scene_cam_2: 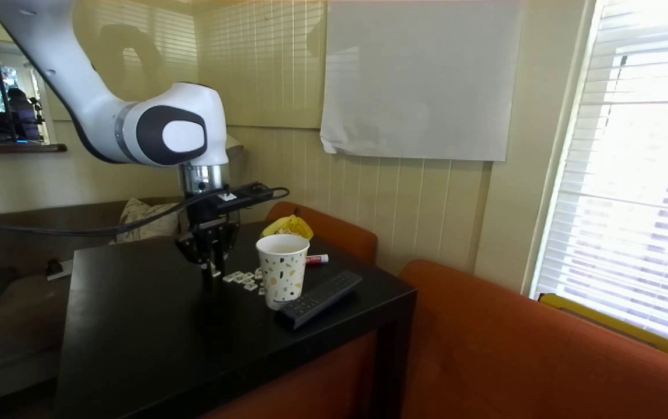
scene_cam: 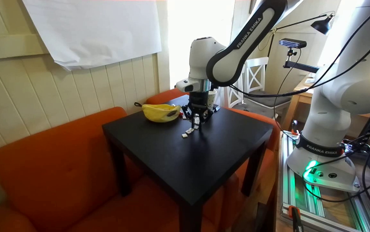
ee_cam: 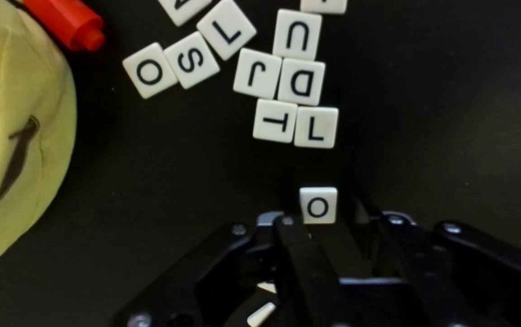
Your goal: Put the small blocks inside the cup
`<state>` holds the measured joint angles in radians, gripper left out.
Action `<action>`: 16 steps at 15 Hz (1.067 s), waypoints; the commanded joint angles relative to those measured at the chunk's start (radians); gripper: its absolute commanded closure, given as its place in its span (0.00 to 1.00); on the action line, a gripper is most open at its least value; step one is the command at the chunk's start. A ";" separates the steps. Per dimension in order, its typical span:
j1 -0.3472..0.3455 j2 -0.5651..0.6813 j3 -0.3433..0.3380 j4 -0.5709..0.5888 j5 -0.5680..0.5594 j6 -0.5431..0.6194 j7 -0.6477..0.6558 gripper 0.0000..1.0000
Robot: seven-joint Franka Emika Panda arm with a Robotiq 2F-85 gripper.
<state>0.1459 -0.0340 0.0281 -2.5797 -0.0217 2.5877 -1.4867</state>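
In an exterior view, the gripper point(scene_cam: 197, 124) reaches down to the small blocks point(scene_cam: 189, 130), mid-frame. In an exterior view, the cup point(scene_cam_2: 284, 274) stands upright below centre, any contents hidden. In the wrist view, parted jaws straddle the lower O block point(ee_cam: 318, 206), below centre; it looks off-centre, so shifting frame-left before closing should help.

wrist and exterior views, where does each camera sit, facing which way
In an exterior view: across the table from the cup, angled down; arm, base, gripper show.
In an exterior view: cup's side, facing the white sheet; arm, gripper show.
Wrist view: just above the gripper, facing down at small blocks; its fingers show.
Both exterior views share table, cup, yellow banana.
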 commanded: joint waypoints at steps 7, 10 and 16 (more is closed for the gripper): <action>-0.050 -0.111 0.003 0.040 -0.044 -0.019 0.199 0.95; -0.080 -0.195 -0.007 0.064 -0.073 -0.061 0.340 0.95; -0.182 -0.339 0.017 0.023 -0.309 -0.056 0.727 0.95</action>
<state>0.0072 -0.2824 0.0205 -2.5085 -0.2201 2.5546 -0.9446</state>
